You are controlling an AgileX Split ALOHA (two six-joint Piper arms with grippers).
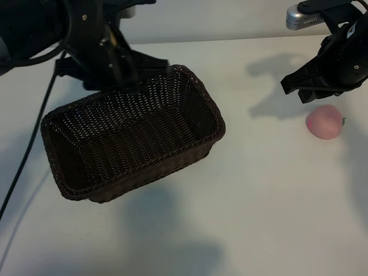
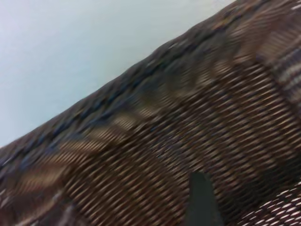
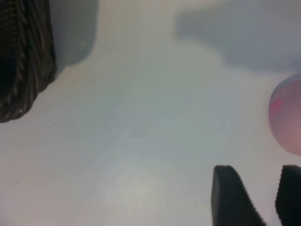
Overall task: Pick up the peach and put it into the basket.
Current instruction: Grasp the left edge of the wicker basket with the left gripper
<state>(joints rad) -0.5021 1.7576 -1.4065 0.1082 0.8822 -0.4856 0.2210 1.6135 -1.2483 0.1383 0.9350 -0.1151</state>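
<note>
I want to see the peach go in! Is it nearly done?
Not yet. The peach lies on the table, and the basket has nothing in it. The right gripper hovers beside the peach, holding nothing. The left gripper is at the basket's far rim. Grabbing, carrying and dropping are all left.

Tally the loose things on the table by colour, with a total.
Pink: 1, the peach
Dark brown: 1, the basket
Total: 2
</note>
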